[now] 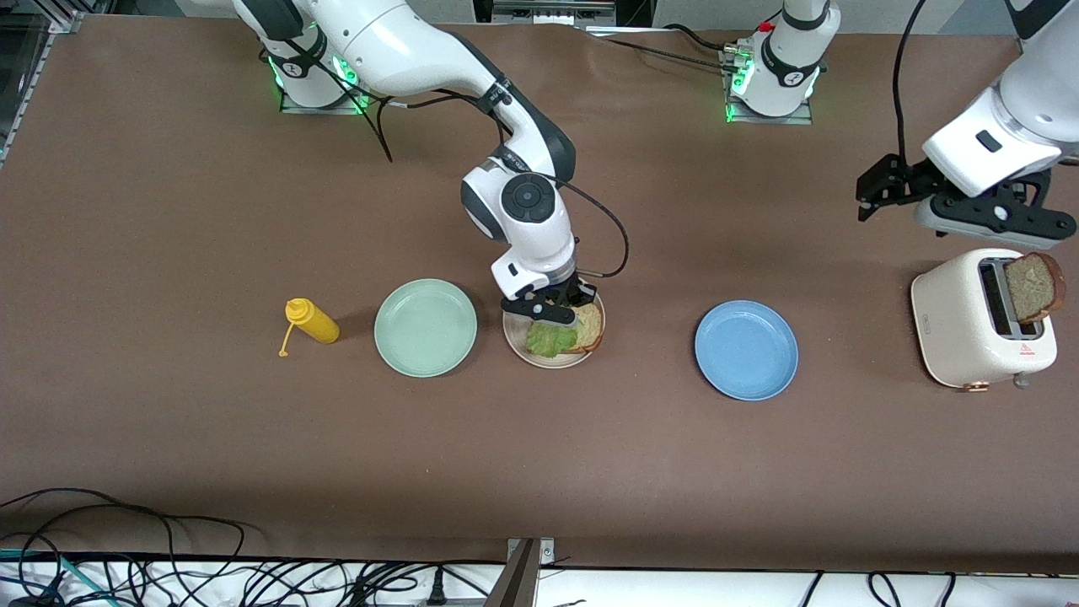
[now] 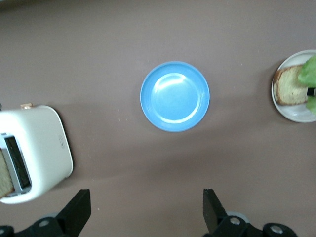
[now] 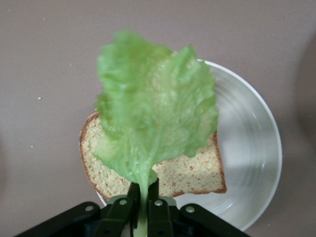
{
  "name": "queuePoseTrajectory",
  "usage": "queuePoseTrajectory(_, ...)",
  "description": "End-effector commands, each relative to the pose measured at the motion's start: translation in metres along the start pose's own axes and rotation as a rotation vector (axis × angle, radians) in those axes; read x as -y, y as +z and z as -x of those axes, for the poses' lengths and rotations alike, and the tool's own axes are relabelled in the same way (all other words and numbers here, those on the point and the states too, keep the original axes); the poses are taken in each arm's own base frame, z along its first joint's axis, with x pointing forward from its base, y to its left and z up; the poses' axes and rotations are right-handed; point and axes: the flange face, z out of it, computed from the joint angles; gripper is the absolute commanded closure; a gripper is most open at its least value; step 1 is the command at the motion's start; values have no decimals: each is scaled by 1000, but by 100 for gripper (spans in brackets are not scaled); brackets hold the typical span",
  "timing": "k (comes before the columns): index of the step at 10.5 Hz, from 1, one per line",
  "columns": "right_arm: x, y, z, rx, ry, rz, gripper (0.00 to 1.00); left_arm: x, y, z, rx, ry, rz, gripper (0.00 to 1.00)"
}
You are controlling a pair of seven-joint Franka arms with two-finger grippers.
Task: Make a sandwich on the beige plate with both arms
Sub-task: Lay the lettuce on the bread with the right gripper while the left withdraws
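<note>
One ruffled lettuce leaf (image 3: pixel 155 111) pinched in right claw (image 3: pixel 143 205); left claw (image 2: pixel 147 211) spread.

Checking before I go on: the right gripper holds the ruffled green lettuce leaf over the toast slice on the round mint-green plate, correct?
Not quite. The front view shows the right gripper holding the ruffled green lettuce leaf over the toast slice on the round beige plate, not the mint-green one.

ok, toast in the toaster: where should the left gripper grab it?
Grip the toast slice by its exposed upper half, from above, fingers across its flat faces. It stands on edge out of the toaster slot; its lower part is hidden. The left gripper hangs open near it.
</note>
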Motion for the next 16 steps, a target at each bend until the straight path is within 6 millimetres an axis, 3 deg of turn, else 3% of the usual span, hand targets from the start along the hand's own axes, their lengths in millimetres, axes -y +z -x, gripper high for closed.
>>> queuePoseTrajectory(1,6,0,-6,-26,1,-3,48,8,13,9,1,-19,20,0)
queuePoseTrajectory(2,7,-3,-5,-21,6,-1,23,10,14,5,-20,-19,17,0)
queuePoseTrajectory(4,9,-12,-8,-20,11,4,0,17,11,0,-22,-53,35,0)
queuePoseTrajectory(6,9,-18,-11,-12,11,22,0,24,11,0,-20,-61,40,0)
queuePoseTrajectory(8,-2,-48,-30,7,16,63,0,24,11,0,-19,-64,40,0)
queuePoseTrajectory(10,-24,-88,-62,28,-26,79,0,24,11,0,-19,-62,40,0)
queuePoseTrajectory(12,-59,-124,-96,75,-48,130,0,22,11,0,-14,-61,41,0)
queuePoseTrajectory(14,-82,-159,-110,123,-110,163,0,22,11,2,-4,-59,42,0)
queuePoseTrajectory(16,-120,-191,-131,169,-166,188,0,20,11,2,-4,-56,41,0)
